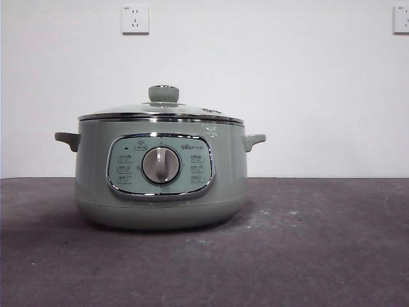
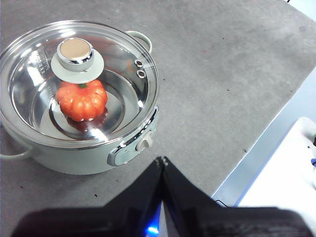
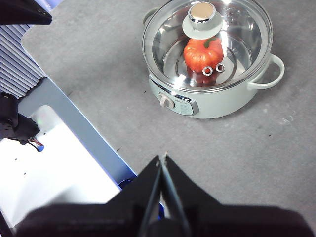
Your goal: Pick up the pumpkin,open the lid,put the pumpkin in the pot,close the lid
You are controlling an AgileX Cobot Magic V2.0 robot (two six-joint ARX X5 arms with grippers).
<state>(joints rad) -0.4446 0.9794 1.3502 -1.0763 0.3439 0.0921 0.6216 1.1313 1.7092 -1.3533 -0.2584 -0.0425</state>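
The pot stands on the dark grey table, left of centre in the front view, its chrome-framed control panel and silver dial facing the camera and a small handle sticking out at each side. The lid sits closed on the pot's rim — the front view shows it only as a low dome with its round knob at 12 o'clock on top. Both wrist views show the lid to be clear glass inside a chrome rim, and through it the pumpkin lies on the shiny bottom of the pot, near the middle and partly under the knob. Neither arm is in the front view. The left tool hangs above bare table, apart from the pot, its two black jaws pressed together with nothing between them. The right tool is likewise well clear of the pot — jaws closed tip to tip, holding nothing. Two wall sockets sit high on the white wall behind.
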